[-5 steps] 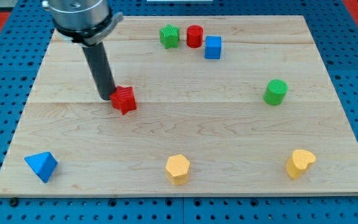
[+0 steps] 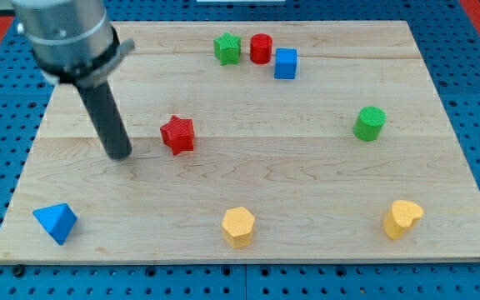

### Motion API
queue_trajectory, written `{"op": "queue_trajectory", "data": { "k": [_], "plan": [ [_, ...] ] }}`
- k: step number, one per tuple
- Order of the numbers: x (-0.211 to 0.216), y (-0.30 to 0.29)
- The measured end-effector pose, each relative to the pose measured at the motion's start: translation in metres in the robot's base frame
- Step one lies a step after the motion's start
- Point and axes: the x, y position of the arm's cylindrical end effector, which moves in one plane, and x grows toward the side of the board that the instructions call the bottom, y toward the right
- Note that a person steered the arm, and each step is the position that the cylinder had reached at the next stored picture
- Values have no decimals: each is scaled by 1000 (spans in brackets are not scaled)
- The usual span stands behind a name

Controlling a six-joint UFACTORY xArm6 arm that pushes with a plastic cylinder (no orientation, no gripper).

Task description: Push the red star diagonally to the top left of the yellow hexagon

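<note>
Red star (image 2: 177, 134) sits left of worktop centre, clear of everything. Rod tip (image 2: 121, 155) is down on the wooden worktop (image 2: 248, 179), to the star's left and slightly nearer the bottom edge, with a gap between them, no contact. No claw on this rig, only a bare rod, so open/closed can't be told. Yellow hexagon (image 2: 238, 226) near the bottom edge, about mid-width; star lies up and left of it, well apart. Blue triangle (image 2: 56, 222) in bottom-left corner, yellow heart (image 2: 402, 218) toward bottom-right. Along the top edge: green star (image 2: 227, 47), red cylinder (image 2: 261, 48), blue cube (image 2: 286, 63), close together. Green cylinder (image 2: 370, 122) near the right edge.
</note>
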Motion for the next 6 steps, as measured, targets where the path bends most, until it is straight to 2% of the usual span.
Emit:
{"op": "queue_trajectory", "data": {
  "k": [2, 3, 4, 6],
  "plan": [
    [3, 19],
    [4, 79],
    [-8, 90],
    [-103, 102]
  ]
}}
